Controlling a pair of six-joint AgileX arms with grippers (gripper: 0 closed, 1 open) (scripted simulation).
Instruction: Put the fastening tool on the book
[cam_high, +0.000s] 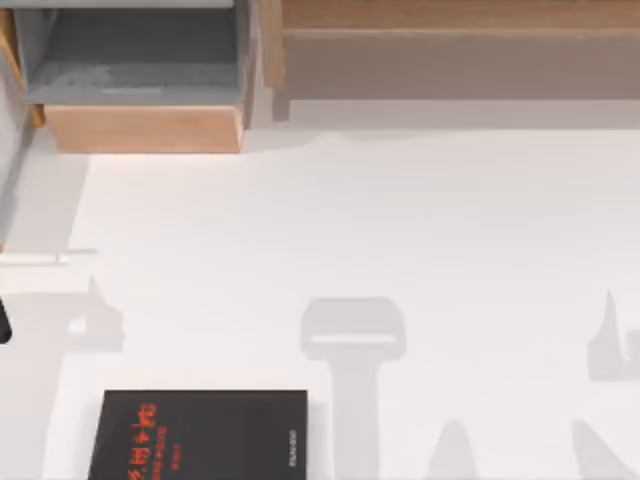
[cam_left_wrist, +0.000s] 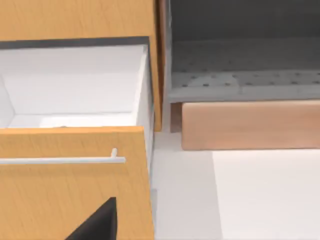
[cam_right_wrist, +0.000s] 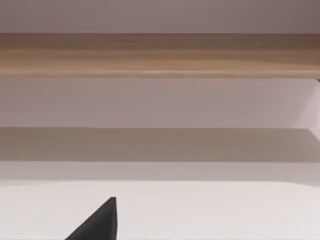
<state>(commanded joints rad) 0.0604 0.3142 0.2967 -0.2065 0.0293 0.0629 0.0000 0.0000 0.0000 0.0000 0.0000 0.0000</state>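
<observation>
Book with black cover and red-orange lettering lies flat on the white table at the near edge, left of centre in the top view, partly cut off by the frame. Behind it, at the table's far left, a grey tray with a wooden front stands beside a long wooden shelf. The left wrist view faces an open wooden drawer with a pale bar handle and white inside. A black fingertip shows there, and another in the right wrist view; whether either gripper is released or clenched I cannot tell
</observation>
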